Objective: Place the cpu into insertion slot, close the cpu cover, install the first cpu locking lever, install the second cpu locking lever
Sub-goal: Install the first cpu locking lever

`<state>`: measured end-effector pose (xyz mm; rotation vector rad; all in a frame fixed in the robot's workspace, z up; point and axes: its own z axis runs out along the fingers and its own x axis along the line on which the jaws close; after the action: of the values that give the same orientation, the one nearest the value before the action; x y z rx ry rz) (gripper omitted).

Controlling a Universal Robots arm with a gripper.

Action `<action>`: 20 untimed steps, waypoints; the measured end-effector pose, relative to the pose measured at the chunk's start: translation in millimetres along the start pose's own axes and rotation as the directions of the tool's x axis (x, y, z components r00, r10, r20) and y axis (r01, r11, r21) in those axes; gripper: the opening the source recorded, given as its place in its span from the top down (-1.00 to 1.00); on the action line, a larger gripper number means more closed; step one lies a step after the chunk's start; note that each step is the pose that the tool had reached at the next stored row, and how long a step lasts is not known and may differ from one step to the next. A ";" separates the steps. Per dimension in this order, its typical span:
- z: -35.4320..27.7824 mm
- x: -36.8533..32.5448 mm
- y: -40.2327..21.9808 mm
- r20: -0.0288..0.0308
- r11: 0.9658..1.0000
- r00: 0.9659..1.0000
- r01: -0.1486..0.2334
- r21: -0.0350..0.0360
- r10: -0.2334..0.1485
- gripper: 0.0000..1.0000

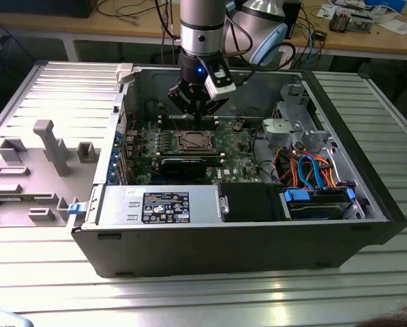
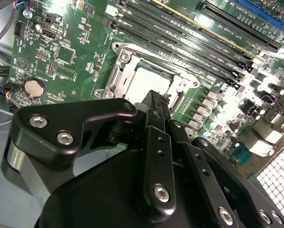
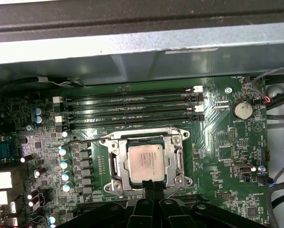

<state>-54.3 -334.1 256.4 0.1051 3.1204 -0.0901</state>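
Note:
The cpu (image 3: pixel 146 162) lies flat in the insertion slot (image 3: pixel 144 133) on the green motherboard, its silvery face up. The cpu cover (image 3: pixel 180 161) is down, its silver frame lying round the chip's edges. A thin metal lever (image 3: pixel 82 141) sticks out sideways from one corner of the socket. My gripper (image 3: pixel 151 183) hovers just above the socket's edge with its black fingers together and nothing between them. In the second wrist view the fingertips (image 2: pixel 157 98) partly cover the cpu (image 2: pixel 149 81). In the exterior view the gripper (image 1: pixel 199 117) hangs inside the open case, over the socket (image 1: pixel 193 141).
Long black memory slots (image 3: pixel 127 107) run beside the socket, and a coin battery (image 3: pixel 241 110) sits near the board's edge. The case walls (image 1: pixel 223 242) surround the board. A drive cage and orange and blue cables (image 1: pixel 311 170) stand at the exterior view's right. Grey fixtures (image 1: pixel 50 146) stand outside at its left.

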 end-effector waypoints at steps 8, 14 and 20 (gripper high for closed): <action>0.0 0.0 0.0 0.001 1.000 1.000 0.012 0.000 -0.012 0.79; 0.0 0.0 0.0 0.001 1.000 1.000 0.020 0.000 -0.020 0.79; 0.0 0.0 0.0 0.002 1.000 1.000 0.029 -0.001 -0.029 0.79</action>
<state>-54.3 -334.1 256.4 0.0605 3.1208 -0.0897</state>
